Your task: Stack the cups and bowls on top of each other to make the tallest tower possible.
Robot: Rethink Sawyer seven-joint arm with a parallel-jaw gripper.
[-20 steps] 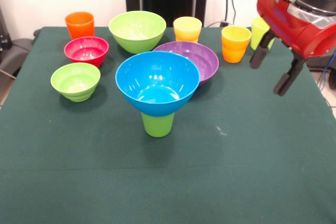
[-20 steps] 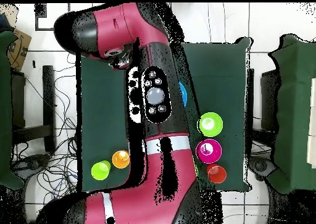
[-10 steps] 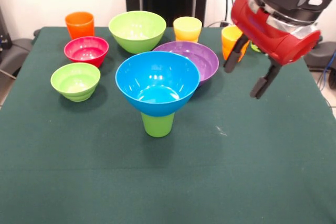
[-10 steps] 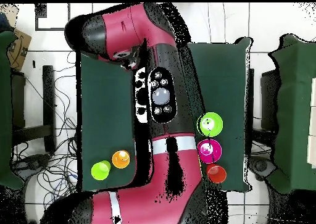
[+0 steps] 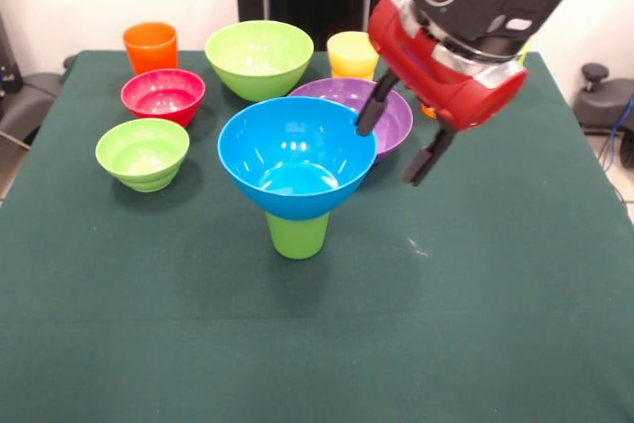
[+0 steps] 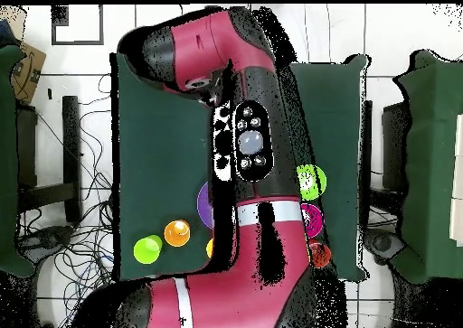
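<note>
End effector (image 5: pixel 396 143) open, empty — 2 black fingers spread apart, hanging above the tabletop (image 5: pixel 475 284). In front view 1 fingertip (image 5: pixel 365 126) overlaps the right rim of the large blue bowl (image 5: pixel 295 151); can't tell if it's touching. Other fingertip sits in front of the tabletop just right of the purple bowl (image 5: pixel 388 111).

Tower so far (image 5: pixel 296 177): large blue bowl sitting upright on an upright green cup (image 5: pixel 297 233), near tabletop centre. 2 pcs only.

Rest is loose, all upright on the tabletop:
- wide purple bowl just behind the blue bowl, partly hidden by it and the end effector
- large lime green bowl (image 5: pixel 259 56) behind-left of the purple 1
- small red bowl (image 5: pixel 162 95) w/ orange cup (image 5: pixel 151 46) behind it
- small lime green bowl (image 5: pixel 143 152) in front of the red, well apart from the tower
- pale yellow cup (image 5: pixel 353 53) behind the purple bowl, beside the arm

Overhead view: arm (image 6: pixel 249 153) covers most of the tabletop. Still visible — yellow-green cup (image 6: pixel 147 248) and orange-yellow cup (image 6: pixel 176 232) side by side, nearly touching, near 1 corner; sliver of purple bowl next to the arm; small lime bowl, red bowl and orange cup peeking out on the opposite side.
</note>
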